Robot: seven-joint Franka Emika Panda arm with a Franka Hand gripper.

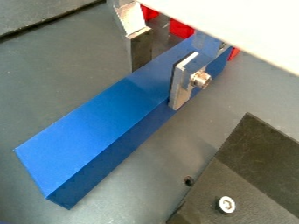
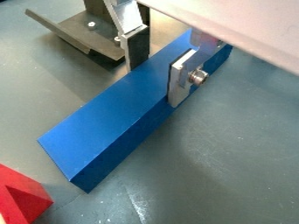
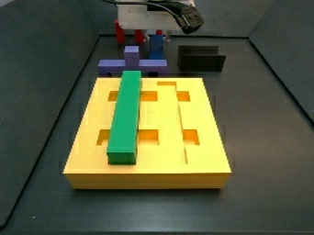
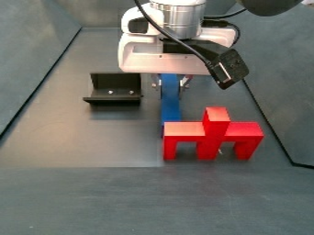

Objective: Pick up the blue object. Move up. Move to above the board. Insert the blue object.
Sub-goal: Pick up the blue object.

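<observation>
The blue object (image 2: 122,118) lies flat on the worktop (image 2: 222,166), beyond the board (image 3: 150,138) and beside the fixture (image 4: 112,90). The gripper (image 2: 158,54) straddles its middle, fingers (image 2: 184,77) closed narrowly against its sides.

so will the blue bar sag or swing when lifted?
The blue bar looks rigid, so it probably won't sag. The claw straddles it near the middle, so it should stay about balanced. Flat faces: unlikely to roll.
</observation>
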